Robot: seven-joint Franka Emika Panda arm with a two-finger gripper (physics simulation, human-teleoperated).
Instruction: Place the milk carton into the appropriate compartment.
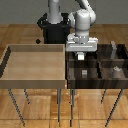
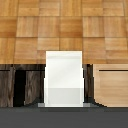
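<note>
Clearly the gripper [image 1: 81, 56] clenches the milk carton [image 2: 64, 77] above the partitioned tray [image 1: 107, 80]; released off-centre, it might clip a dividing wall and topple.

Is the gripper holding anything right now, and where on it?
Likely the milk carton: it fills the wrist view right under the gripper, above the dark tray. The fingers and the exact hold are not visible.

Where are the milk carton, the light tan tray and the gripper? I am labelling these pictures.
milk carton [image 2: 64, 77]: wrist view, on its white front face.
light tan tray [image 1: 34, 82]: exterior view, on its near wall.
gripper [image 1: 81, 56]: exterior view, between its fingertips, above the dark partitioned tray [image 1: 95, 83].
</note>
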